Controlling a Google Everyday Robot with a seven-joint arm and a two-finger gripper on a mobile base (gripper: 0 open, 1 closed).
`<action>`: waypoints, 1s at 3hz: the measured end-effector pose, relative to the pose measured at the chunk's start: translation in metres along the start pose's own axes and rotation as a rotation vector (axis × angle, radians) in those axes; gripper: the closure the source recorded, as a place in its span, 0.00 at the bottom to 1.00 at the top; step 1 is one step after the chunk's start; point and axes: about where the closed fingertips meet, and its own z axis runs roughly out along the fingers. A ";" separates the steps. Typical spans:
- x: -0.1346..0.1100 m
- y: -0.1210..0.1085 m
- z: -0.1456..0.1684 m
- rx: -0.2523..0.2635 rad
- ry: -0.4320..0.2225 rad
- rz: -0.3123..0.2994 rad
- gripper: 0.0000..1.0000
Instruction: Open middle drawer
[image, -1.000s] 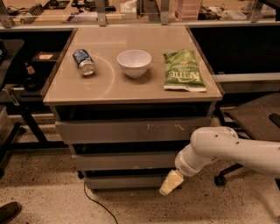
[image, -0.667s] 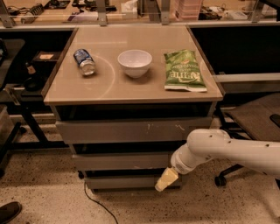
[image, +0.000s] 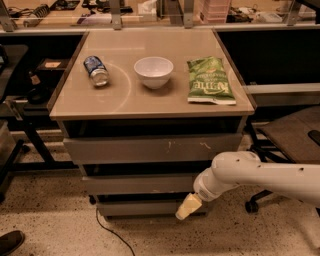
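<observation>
The cabinet has three stacked grey drawer fronts under a tan top. The middle drawer (image: 142, 183) is a plain flat grey front, closed, below the top front with white marks (image: 150, 148) and above the lowest front (image: 137, 208). My white arm reaches in from the right. My gripper (image: 188, 206) hangs low in front of the cabinet's right side, its cream tip just below the middle drawer's right end, overlapping the lowest front.
On the cabinet top (image: 120, 95) lie a blue can (image: 95, 70) on its side, a white bowl (image: 153, 71) and a green chip bag (image: 209, 80). A chair (image: 290, 135) stands at the right. A cable (image: 107, 232) runs on the floor.
My arm and gripper have shifted a little to the left, further across the cabinet's front. The drawers have not moved.
</observation>
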 end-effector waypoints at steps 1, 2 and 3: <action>0.004 -0.013 0.014 0.055 -0.029 0.026 0.00; 0.007 -0.030 0.024 0.093 -0.056 0.051 0.00; 0.007 -0.044 0.034 0.110 -0.078 0.065 0.00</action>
